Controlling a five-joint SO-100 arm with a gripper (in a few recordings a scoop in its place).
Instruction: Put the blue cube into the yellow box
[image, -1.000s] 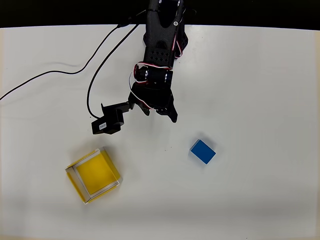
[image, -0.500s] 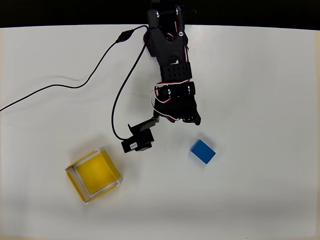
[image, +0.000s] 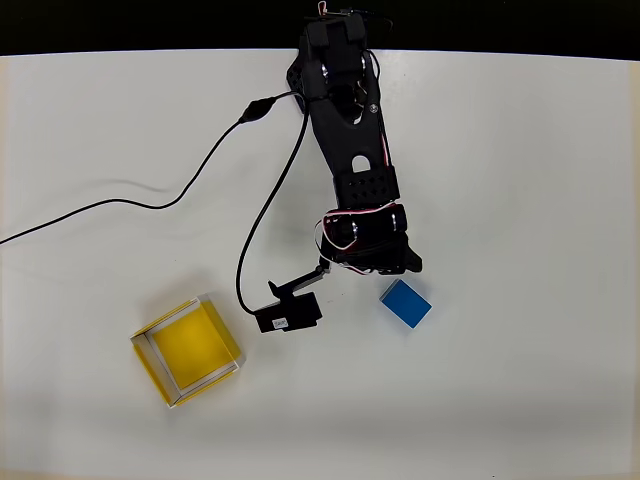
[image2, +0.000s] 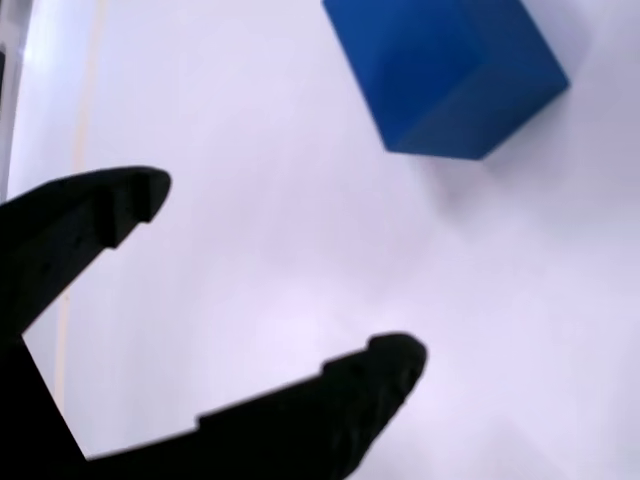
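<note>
Black pincer (image2: 275, 280) stands released in the wrist view, its two fingers spread with nothing between them. Just beyond the tips lies the cube (image2: 445, 70), apart from both. In the overhead view the cube (image: 405, 303) rests on the white counter (image: 540, 200) just beside the arm's end. The box (image: 187, 352) sits well apart, to the left.

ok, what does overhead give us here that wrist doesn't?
Overhead alone: the shallow square yellow box with pale walls at lower left, the black arm, and its black cable across the white table. Wrist alone: the end effector open, with bare table between its black fingers. Both: the small solid blue cube, ungrasped, beyond the fingertips in the wrist view.
</note>
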